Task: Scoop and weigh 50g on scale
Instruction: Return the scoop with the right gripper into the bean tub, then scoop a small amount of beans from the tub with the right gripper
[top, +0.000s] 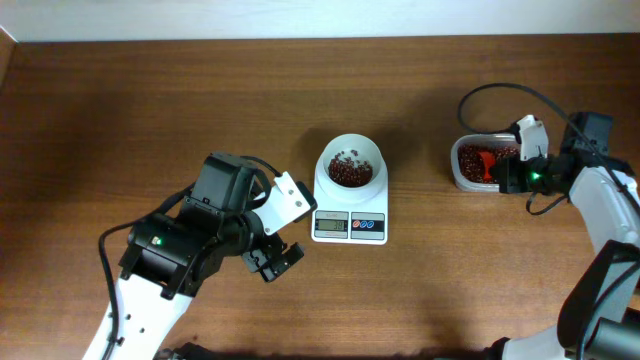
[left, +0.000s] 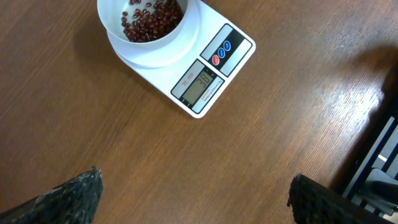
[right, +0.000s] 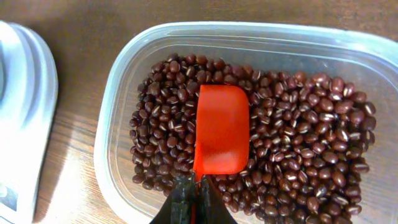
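Overhead: right arm (top: 612, 200) bends over tub (top: 456, 172), jaws pinching red scoop (top: 484, 160).

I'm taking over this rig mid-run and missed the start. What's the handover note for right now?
Left claw: open, empty, above bare table beside the scale.
Right claw: shut on the red scoop, which lies on the beans in the tub, nothing on it.
Done: some beans already sit in the scale's bowl.
Left: more scoops into the bowl until the display shows the target; its digits aren't clear here.
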